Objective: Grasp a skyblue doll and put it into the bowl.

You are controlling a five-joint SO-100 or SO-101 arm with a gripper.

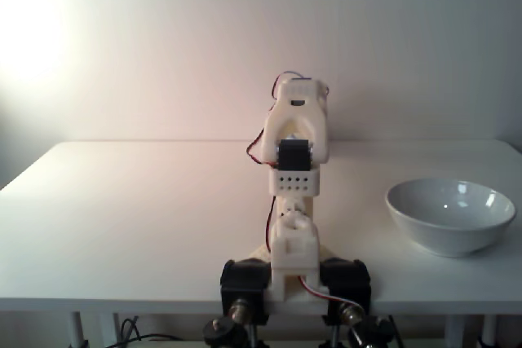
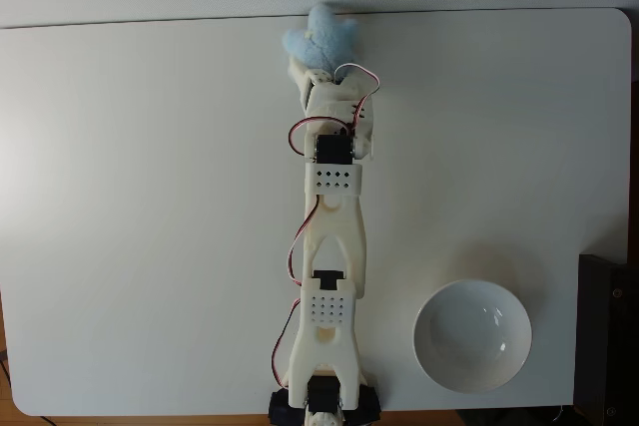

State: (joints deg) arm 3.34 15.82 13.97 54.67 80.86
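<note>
One arm (image 2: 332, 276), one bowl (image 2: 472, 334) and one skyblue doll (image 2: 321, 39) are on the white table (image 2: 150, 246).

Nearest in the front-facing fixed view are the two black clamps (image 1: 245, 280) that hold the arm's base to the near table edge. In the top-down fixed view the bowl stands close to that same near edge, to the right of the base and well behind and to the right of the jaws. In the front-facing fixed view it (image 1: 450, 216) sits to the right of the arm, white and glossy, with nothing in it.

The arm stretches straight out from its base across the table toward the far edge. On both sides of it the tabletop is bare, with wide open room to the left and a broad open strip between the arm and the bowl.

Farthest out, the gripper (image 2: 306, 71) reaches the far edge, and the doll lies right at its tip, partly overhanging that edge. The jaws are apart, not clamped on the doll.
</note>
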